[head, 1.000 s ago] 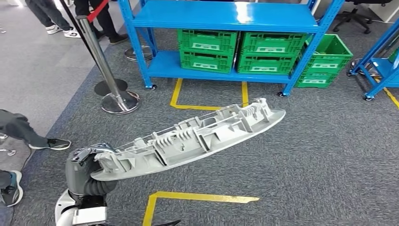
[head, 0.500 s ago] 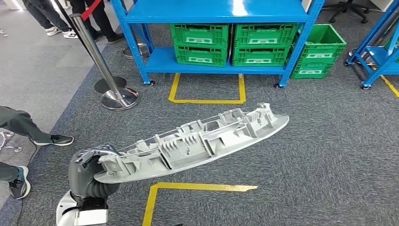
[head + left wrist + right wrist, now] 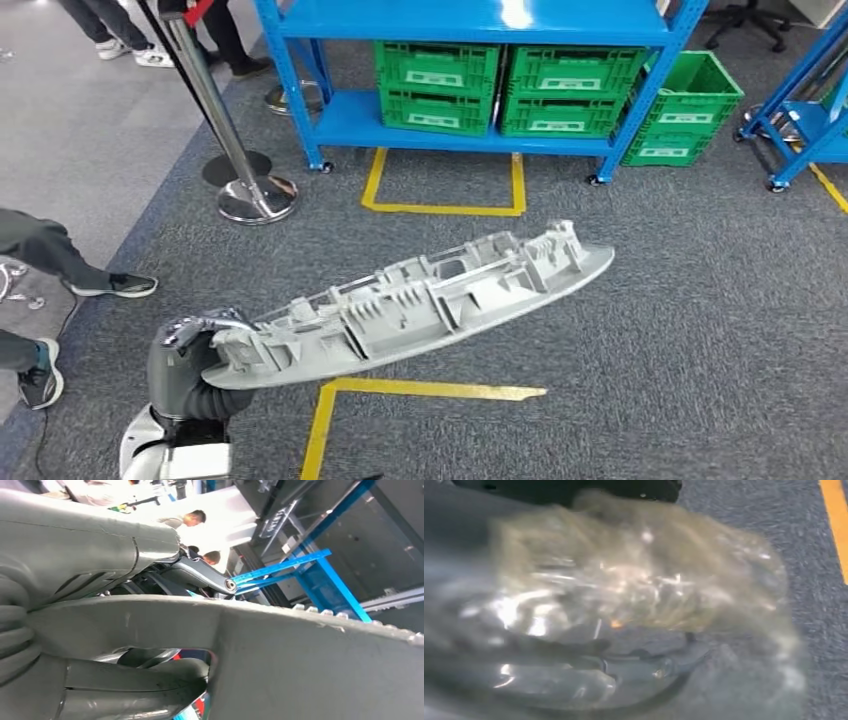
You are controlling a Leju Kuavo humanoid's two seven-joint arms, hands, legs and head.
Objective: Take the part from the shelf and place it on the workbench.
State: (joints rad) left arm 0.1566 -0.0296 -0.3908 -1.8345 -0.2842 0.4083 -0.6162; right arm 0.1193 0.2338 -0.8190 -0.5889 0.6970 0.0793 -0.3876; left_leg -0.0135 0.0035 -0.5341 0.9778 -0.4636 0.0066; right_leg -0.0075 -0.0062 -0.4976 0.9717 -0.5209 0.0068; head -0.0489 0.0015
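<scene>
The part [image 3: 420,300] is a long grey plastic moulding with ribs and clips on its upper side. My left hand [image 3: 190,365] grips it at its near left end and holds it over the carpet, the far end slanting up to the right. In the left wrist view the part [image 3: 300,660] is a broad grey surface, with the thumb and fingers of my left hand [image 3: 75,555] closed around its edge. In the right wrist view my right hand [image 3: 574,630] is a blur above the carpet, and how its fingers lie is unreadable.
A blue shelf [image 3: 480,25] stands ahead with green crates [image 3: 440,85] on its lower level and another crate [image 3: 680,110] beside it. A chrome stanchion [image 3: 240,190] and a person's shoe [image 3: 130,286] are at the left. Yellow tape [image 3: 430,390] marks the floor. Another blue rack [image 3: 810,120] is at the right.
The whole view has shifted a little, so the camera has moved. The part stays in my left hand at the same tilt.
</scene>
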